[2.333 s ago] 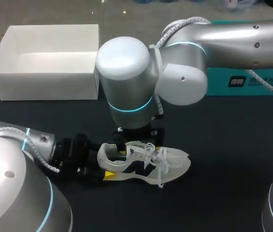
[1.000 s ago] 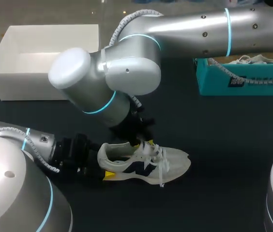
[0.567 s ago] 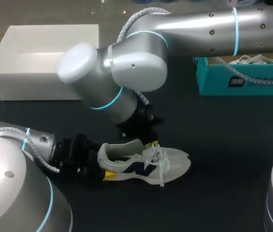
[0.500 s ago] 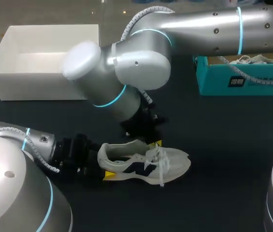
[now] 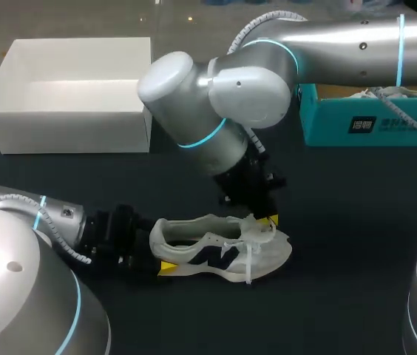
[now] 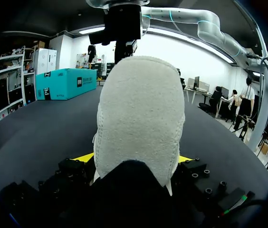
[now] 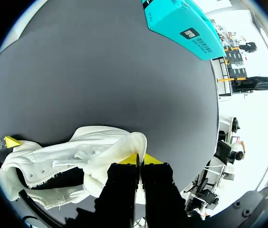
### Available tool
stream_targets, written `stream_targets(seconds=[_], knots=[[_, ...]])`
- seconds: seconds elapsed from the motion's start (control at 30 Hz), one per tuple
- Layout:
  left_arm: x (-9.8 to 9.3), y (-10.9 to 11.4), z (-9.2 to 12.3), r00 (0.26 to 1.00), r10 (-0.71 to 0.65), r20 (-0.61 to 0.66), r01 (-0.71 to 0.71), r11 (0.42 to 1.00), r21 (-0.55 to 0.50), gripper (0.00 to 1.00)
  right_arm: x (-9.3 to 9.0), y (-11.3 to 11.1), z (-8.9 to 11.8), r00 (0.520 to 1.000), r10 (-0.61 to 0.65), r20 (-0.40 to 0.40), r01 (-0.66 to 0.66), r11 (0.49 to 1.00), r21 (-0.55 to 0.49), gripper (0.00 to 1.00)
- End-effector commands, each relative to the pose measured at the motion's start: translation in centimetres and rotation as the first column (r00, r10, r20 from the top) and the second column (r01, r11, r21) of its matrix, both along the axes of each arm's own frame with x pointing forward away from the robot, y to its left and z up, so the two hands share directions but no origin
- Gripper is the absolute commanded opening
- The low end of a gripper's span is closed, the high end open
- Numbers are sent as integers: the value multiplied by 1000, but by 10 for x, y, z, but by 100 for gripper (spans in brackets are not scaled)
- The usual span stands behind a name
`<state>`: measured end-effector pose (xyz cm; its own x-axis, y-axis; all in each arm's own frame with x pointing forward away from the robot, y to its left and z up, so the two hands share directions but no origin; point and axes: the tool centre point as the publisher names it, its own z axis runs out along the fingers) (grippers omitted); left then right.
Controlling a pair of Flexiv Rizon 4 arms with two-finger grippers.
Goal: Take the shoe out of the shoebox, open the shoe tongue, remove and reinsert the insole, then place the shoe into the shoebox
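- My left gripper (image 6: 135, 158) is clenched on the heel of the white sneaker (image 5: 216, 255). One yellow tip shows on each side of the heel cup, both pressed against it.
- The sneaker sits sole down on the black table (image 5: 341, 222), outside both boxes. Its heel points toward my left arm and its toe toward the right.
- It has a dark navy mark on its side, and its white laces (image 5: 249, 257) hang loose over the upper.
- My right arm comes in from the right and reaches past the middle, slanting down to the front of the sneaker's opening.
- My right gripper (image 7: 137, 159) is closed to a thin seam, pinching the tongue (image 7: 119, 142). The white fabric is drawn up and curls over the yellow tips, bent toward the toe.
- The white box (image 5: 68, 122) stands open at the far left of the table, well apart from the sneaker.
- A teal box (image 5: 375, 124) stands at the far right, partly behind my right arm, with something white showing inside it.
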<state>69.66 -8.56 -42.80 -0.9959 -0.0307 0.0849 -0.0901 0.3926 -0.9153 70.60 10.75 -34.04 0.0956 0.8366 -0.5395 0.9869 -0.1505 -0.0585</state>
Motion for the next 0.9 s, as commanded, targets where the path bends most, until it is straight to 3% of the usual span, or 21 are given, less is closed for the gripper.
stream_targets(seconds=[0.03,0.1,0.13,0.2,0.23,0.53,0.9], knots=[[-1,1,-3,1000,3,0,-3,1000,5,0,0,13,-19,979,-184,85,193,974,-120,0],[-1,1,-3,1000,3,0,-3,1000,5,0,-2,17,-22,982,-179,67,187,970,-156,3],[-1,1,-3,1000,3,0,-3,1000,5,0,-2,18,-22,981,-181,67,190,968,-166,22],[-1,1,-3,1000,3,0,-3,1000,5,0,-3,19,-22,981,-181,65,190,966,-176,77],[-1,1,-3,1000,3,0,-3,1000,5,0,-4,20,-21,981,-182,66,191,968,-164,100],[-1,1,-3,1000,3,0,-3,1000,5,0,-12,30,7,978,-159,132,162,987,-17,100],[-1,1,-3,1000,3,0,-3,1000,5,0,-16,41,47,968,-112,223,103,993,53,100]])
